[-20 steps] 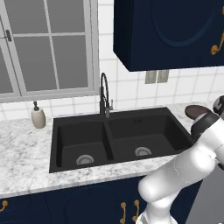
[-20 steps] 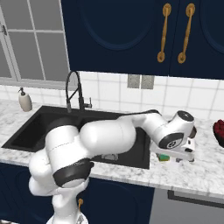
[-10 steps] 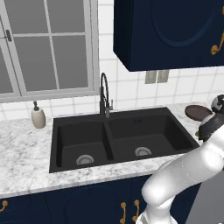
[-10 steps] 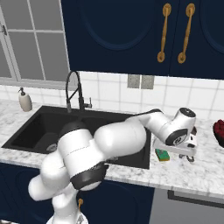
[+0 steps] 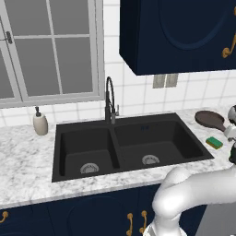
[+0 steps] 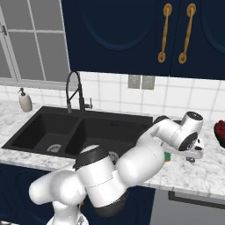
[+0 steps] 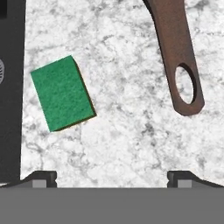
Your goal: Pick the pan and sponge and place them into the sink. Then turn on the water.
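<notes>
beige soap dispenser (image 5: 40,123) stands on marble counter (image 5: 23,156) below window (image 5: 50,48).

sponge (image 7: 62,93): green top, thin yellow edge beneath
pan (image 5: 210,119): dark reddish-brown
pan handle (image 7: 176,52): reddish-brown
sink (image 5: 125,144): matte black, silver drains
faucet (image 5: 110,101): black
countertop (image 7: 131,131): white marble with grey veining
cabinets (image 6: 127,35): navy blue with gold handles
soap dispenser (image 5: 40,123): beige with dark pump
wall tiles (image 6: 110,92): white
arm (image 6: 132,162): white with dark joints
</notes>
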Robot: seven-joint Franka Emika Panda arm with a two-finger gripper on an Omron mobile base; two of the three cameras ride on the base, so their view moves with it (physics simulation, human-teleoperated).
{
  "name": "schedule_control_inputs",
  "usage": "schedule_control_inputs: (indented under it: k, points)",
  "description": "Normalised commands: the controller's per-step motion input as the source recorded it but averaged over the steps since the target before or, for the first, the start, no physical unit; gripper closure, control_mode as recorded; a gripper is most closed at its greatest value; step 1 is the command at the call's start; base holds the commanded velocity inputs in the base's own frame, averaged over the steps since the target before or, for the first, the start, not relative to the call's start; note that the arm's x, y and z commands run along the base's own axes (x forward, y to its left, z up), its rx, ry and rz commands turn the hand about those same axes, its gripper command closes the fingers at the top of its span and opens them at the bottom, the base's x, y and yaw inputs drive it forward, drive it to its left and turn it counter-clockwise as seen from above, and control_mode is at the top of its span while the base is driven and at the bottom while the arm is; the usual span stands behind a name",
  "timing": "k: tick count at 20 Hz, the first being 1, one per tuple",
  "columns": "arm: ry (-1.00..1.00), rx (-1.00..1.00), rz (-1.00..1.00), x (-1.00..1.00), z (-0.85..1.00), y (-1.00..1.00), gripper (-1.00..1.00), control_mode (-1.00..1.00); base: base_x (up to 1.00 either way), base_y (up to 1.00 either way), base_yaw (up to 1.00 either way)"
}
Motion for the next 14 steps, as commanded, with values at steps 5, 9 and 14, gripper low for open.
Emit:
schedule_control_inputs:
  k: [5,9,14]
  points:
    - [0.0,0.0,0.0,0.06,0.0,-0.14,-1.0,-1.0,0.0,0.0,0.0]
    - [0.0,0.0,0.01,0.13,0.0,-0.14,-1.0,-1.0,0.0,0.0,0.0]
    - [0.0,0.0,0.03,0.18,-0.14,-0.02,-1.0,-1.0,0.0,0.0,0.0]
